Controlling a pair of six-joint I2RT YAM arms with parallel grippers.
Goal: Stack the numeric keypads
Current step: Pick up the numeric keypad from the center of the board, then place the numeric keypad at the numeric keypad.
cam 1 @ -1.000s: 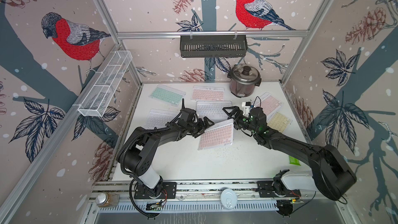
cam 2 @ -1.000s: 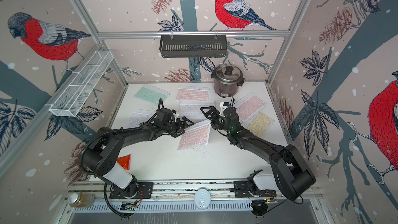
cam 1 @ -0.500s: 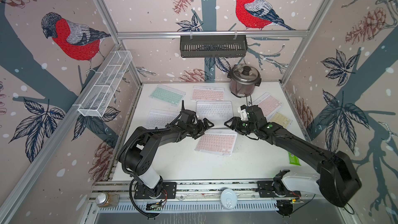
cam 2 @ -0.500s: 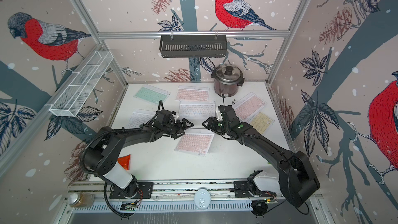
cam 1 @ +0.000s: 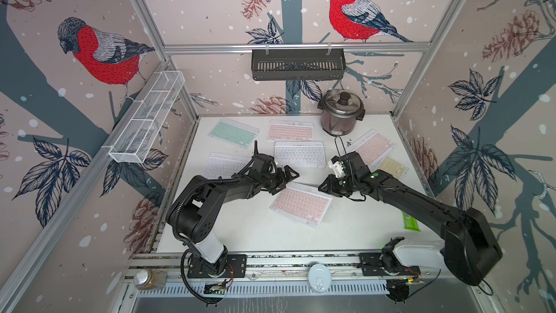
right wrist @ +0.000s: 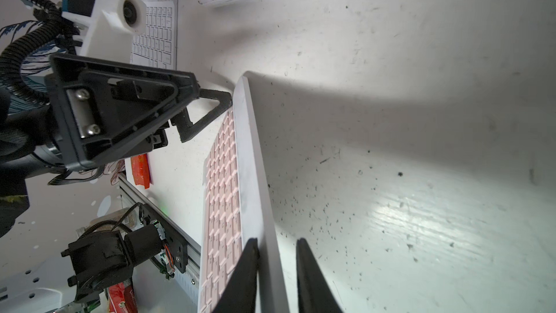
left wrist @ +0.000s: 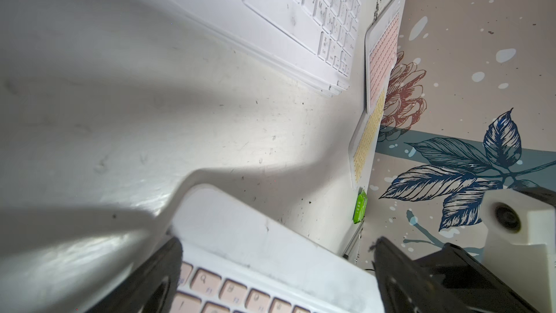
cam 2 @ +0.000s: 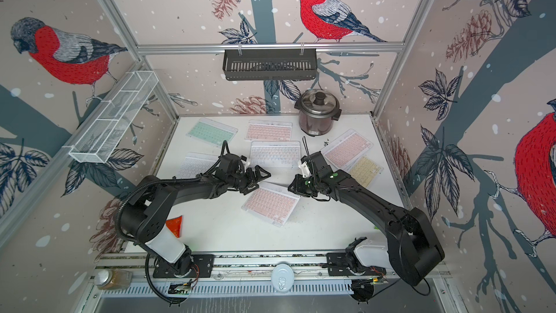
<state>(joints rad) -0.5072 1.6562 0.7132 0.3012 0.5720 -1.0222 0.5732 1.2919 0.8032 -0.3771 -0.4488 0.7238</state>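
Lowered from its earlier tilt, the thin rectangular pink-keyed keypad still has its back edge raised off the white counter between both arms. The left gripper keeps its jaws released, spread wide at the keypad's corner. The right gripper has its jaws narrowed astride the keypad's edge; whether they pinch it, I cannot tell.

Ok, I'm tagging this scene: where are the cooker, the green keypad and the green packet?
cooker (cam 1: 340,121): in a top view, on its body below the lid.
green keypad (cam 1: 233,132): in a top view, mid key field.
green packet (cam 1: 409,221): in a top view, middle of the wrapper.
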